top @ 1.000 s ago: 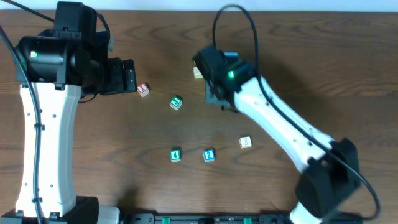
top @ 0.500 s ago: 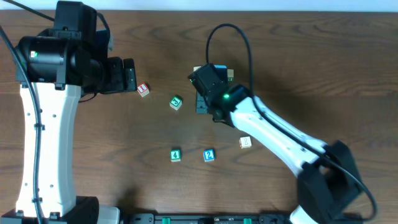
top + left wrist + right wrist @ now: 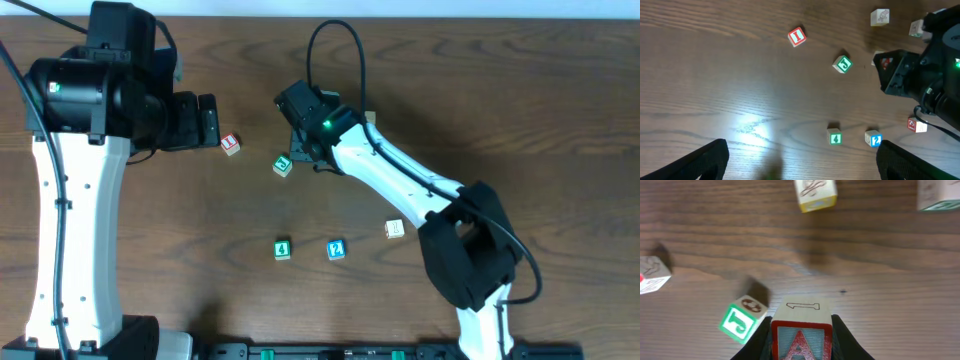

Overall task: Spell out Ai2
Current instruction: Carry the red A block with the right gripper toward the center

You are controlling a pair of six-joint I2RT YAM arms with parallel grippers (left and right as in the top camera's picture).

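Wooden table point(image 3: 560, 120). Left gripper point(image 3: 805, 167) is spread wide and empty, over the left side. Right gripper point(image 3: 801, 330) is clamped on the red A block point(image 3: 801, 344), one finger on each side, just right of the green J block point(image 3: 740, 322). Red I block point(image 3: 231, 145) lies near the left gripper. Blue 2 block point(image 3: 335, 250) sits beside the green 4 block point(image 3: 282, 249).

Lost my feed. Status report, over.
Left gripper open, empty. Right gripper shut on A block. J block close beside it.

Wood table point(image 3: 560, 110) w/ scattered blocks point(image 3: 335, 250).
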